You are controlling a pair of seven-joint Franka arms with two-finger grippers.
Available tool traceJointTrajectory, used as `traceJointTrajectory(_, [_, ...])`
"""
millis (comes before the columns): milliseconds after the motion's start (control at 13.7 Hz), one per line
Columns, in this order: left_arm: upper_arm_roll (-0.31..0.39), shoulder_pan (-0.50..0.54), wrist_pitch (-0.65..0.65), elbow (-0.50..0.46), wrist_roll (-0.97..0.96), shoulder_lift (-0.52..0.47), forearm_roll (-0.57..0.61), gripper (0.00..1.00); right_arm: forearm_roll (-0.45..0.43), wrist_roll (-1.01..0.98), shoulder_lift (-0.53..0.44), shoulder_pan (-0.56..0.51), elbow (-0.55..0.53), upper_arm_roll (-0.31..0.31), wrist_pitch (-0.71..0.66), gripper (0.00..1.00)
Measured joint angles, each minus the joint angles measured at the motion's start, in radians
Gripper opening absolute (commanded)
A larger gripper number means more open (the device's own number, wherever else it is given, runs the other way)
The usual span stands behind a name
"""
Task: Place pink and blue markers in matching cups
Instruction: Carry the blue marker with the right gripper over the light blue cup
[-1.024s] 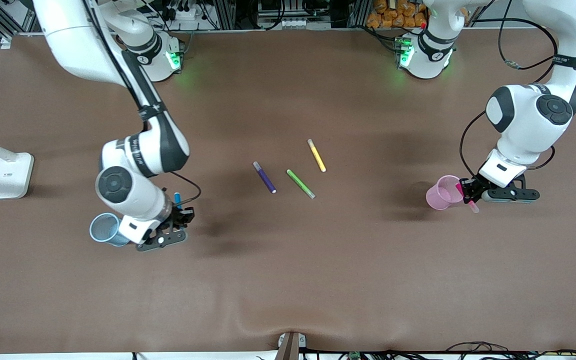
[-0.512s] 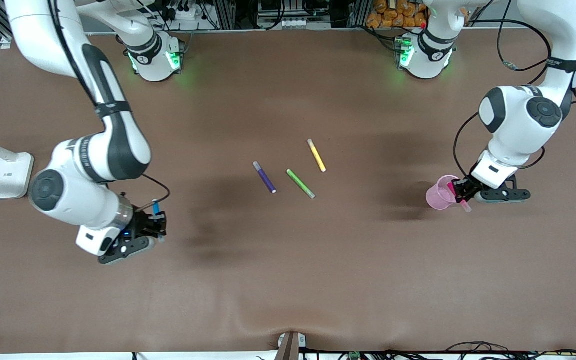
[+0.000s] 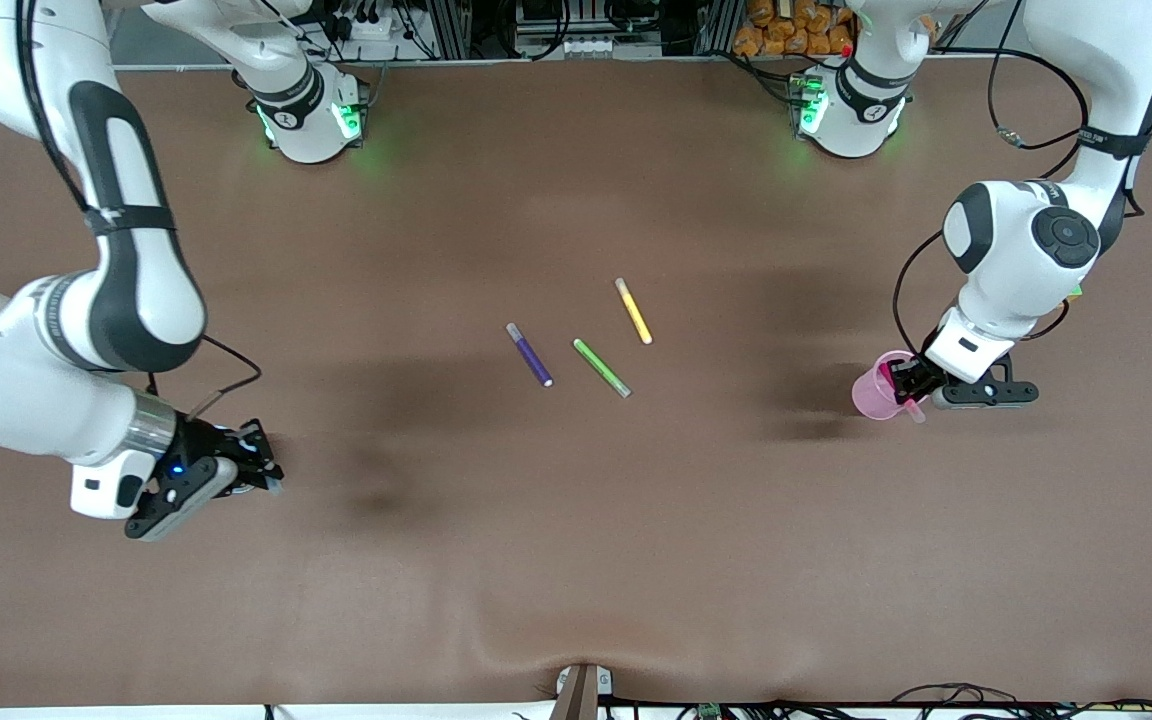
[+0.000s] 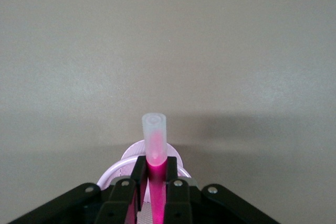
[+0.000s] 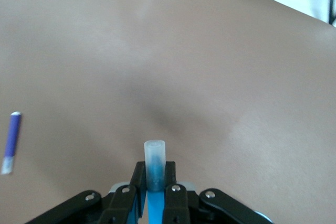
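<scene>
Magenta-pink felt-tip marker [image 4: 155,153] clamped in left gripper [image 3: 908,385], over pale pink mesh cup [image 3: 876,388]. Right gripper [image 3: 254,465] clamps bright blue felt-tip marker [image 5: 155,174] above brown surface [image 3: 576,540], at the right arm's end.

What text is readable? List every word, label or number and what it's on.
No text can be read.
Strap on the left arm: white print, too small to read.
Pink marker, held by left gripper over the pink cup: no print.
Blue marker, held by right gripper over the table: no print.
</scene>
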Motion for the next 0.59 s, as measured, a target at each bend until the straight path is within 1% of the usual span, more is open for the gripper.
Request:
traceJointTrajectory(220, [0.0, -0.002, 0.001, 0.003, 0.0, 0.002, 0.0, 1.0, 0.094, -0.174, -0.017, -0.052, 0.001, 0.0, -0.015, 0.0])
traceJointTrajectory(439, [0.0, -0.002, -0.003, 0.018, 0.001, 0.0, 0.0, 1.0, 0.154, -0.321, -0.026, -0.105, 0.008, 0.0, -0.018, 0.0])
traceJointTrajectory(585, [0.001, -0.002, -0.062, 0.053, 0.001, -0.006, 0.0, 1.0, 0.203, -0.436, -0.026, -0.133, 0.008, 0.0, -0.04, 0.0])
